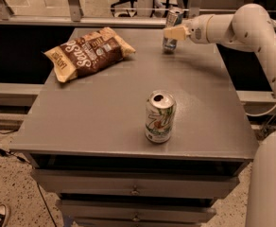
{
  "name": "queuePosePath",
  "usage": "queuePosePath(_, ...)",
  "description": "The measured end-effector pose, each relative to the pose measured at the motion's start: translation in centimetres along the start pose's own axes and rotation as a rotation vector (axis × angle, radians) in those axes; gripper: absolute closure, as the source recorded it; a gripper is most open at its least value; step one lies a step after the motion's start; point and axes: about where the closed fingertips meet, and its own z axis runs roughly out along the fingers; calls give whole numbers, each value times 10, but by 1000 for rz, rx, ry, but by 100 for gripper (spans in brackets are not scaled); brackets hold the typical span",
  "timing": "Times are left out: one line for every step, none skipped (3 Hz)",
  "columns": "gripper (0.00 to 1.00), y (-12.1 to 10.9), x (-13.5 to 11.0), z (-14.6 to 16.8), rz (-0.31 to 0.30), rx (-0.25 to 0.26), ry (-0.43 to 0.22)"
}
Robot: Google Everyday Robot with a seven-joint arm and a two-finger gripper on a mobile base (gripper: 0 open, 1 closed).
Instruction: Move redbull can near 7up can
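The redbull can (170,42), slim, silver and blue, leans at the far right of the grey table (105,112), near its back edge. My gripper (175,32) is at the can's middle, its pale tip in front of the can and hiding part of it. The arm (242,25) reaches in from the right. The 7up can (159,117), wider, white with green lettering and an opened silver top, stands upright near the table's front edge, well apart from the redbull can.
A brown snack bag (88,53) lies at the table's back left. Drawers (135,190) sit below the table's front edge. A rail (105,20) and office chairs run behind the table. The robot's body (270,183) fills the lower right.
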Motion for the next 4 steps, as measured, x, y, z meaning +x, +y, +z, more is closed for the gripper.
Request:
queuePosePath(100,31,-7,-33,-36,-80,-68)
queuePosePath(100,57,2,-59,-60,-185,-101)
queuePosePath(100,58,2,-59,-60,-188,-100)
queuePosePath(100,74,6,-55,-58,-241,-83)
